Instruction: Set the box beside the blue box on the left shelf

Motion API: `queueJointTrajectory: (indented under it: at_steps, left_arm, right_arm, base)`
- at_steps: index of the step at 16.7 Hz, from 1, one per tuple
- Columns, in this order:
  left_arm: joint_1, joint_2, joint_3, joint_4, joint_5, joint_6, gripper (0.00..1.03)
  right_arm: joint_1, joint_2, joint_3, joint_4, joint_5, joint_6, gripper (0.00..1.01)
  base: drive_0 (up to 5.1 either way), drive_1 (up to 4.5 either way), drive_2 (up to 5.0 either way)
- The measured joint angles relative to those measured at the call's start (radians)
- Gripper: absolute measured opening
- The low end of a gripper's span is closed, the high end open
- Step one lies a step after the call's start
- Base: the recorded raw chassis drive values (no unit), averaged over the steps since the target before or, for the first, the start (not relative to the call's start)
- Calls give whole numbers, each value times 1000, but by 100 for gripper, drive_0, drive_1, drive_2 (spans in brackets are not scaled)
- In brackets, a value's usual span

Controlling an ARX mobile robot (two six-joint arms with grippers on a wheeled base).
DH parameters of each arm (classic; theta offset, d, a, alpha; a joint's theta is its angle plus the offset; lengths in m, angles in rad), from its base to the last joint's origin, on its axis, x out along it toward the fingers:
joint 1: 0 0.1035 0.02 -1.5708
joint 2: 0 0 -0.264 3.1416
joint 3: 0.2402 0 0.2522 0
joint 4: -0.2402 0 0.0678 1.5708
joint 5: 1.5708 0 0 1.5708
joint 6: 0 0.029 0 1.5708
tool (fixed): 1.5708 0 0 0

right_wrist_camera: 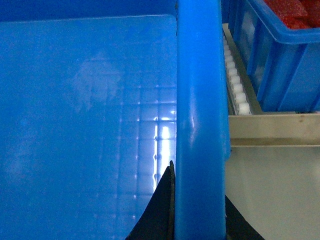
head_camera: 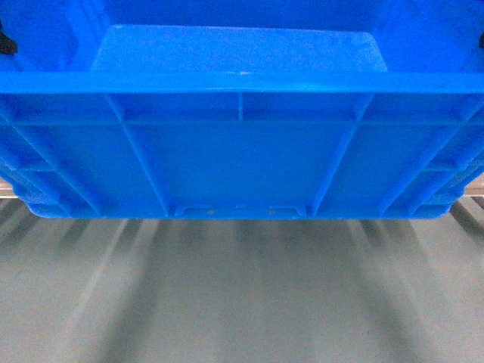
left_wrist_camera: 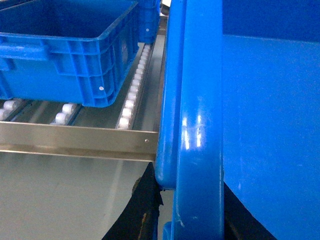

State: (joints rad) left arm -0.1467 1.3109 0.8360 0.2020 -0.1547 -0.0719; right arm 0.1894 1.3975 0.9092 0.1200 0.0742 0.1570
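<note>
The box (head_camera: 242,159), a large bright-blue crate with ribbed walls, fills the upper half of the head view and hangs above the grey floor. My left gripper (left_wrist_camera: 192,200) is shut on its left rim (left_wrist_camera: 200,125), one black finger on each side. My right gripper (right_wrist_camera: 199,200) is shut on the right rim (right_wrist_camera: 200,100) the same way. The blue box (left_wrist_camera: 65,55) stands on the left shelf (left_wrist_camera: 75,137), on white roller tracks (left_wrist_camera: 131,95). It is to the left of my held box, with one roller track between them. The held box's far part reaches past the shelf's front rail.
On the right, another blue crate (right_wrist_camera: 280,60) with red contents stands on the rollers (right_wrist_camera: 235,85) behind the metal front rail (right_wrist_camera: 270,127), close to the held box's right rim. Grey floor (head_camera: 242,302) lies below. Rail ends (head_camera: 473,189) show beside the box.
</note>
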Motion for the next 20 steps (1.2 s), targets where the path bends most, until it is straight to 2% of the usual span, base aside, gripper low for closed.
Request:
queueJointTrajectory:
  at_steps: [16, 20]
  left_arm:
    - [-2, 0, 0, -3, -3, 0, 16]
    - [-2, 0, 0, 1, -2, 0, 16]
  right_arm:
    - [0, 1, 0, -1, 0, 0, 8]
    - [0, 2, 0, 1, -1, 0, 8]
  base:
    - [5, 425, -415]
    - [-2, 152, -157]
